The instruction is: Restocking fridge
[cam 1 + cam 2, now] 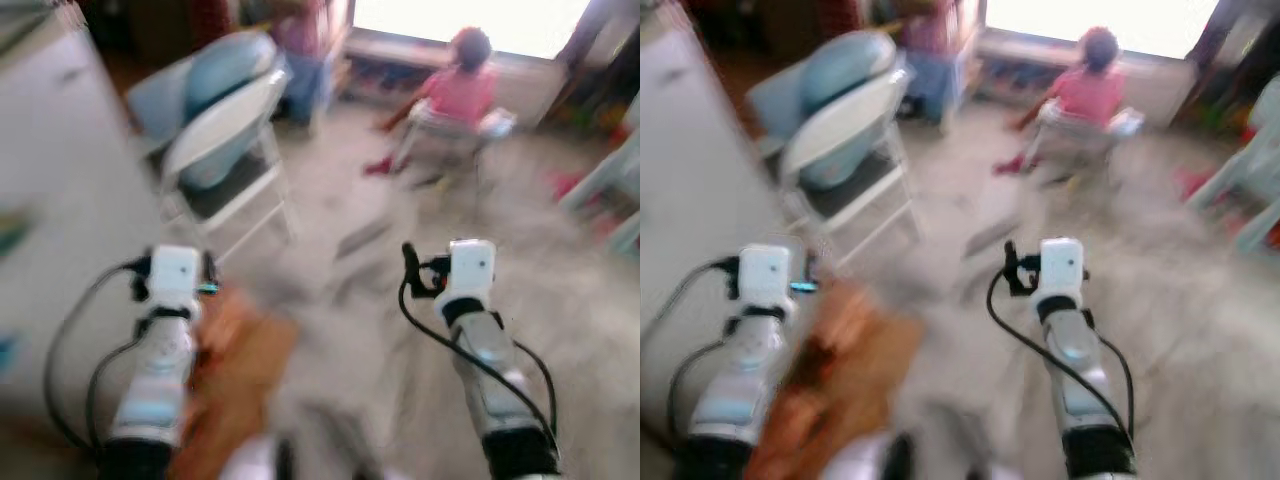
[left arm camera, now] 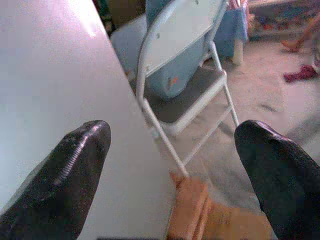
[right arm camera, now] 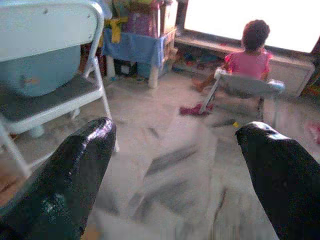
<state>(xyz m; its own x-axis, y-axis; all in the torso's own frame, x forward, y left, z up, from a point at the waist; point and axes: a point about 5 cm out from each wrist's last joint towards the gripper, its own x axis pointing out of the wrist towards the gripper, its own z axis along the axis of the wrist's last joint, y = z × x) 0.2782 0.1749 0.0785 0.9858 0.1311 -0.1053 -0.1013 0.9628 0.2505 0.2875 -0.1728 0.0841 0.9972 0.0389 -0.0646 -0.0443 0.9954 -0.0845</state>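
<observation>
While blurred by motion, shows little restocking done: left gripper [image 2: 170, 165] and right gripper [image 3: 175, 170] both spread wide, holding nothing. Large white fridge side [image 1: 60, 200] at frame left, no groceries visible; nearly everything left.

Fridge side [image 2: 55, 75]: smooth white panel, faint sheen. Folding chair [image 2: 185, 75]: painted metal tube frame, matt grey seat. Floor [image 3: 175, 165]: pale, streaked, stone-like. Left gripper [image 2: 172, 165] fingers [image 2: 75, 165]: black, ridged, slightly glossy. Arms [image 1: 160, 370]: silver metal.
</observation>
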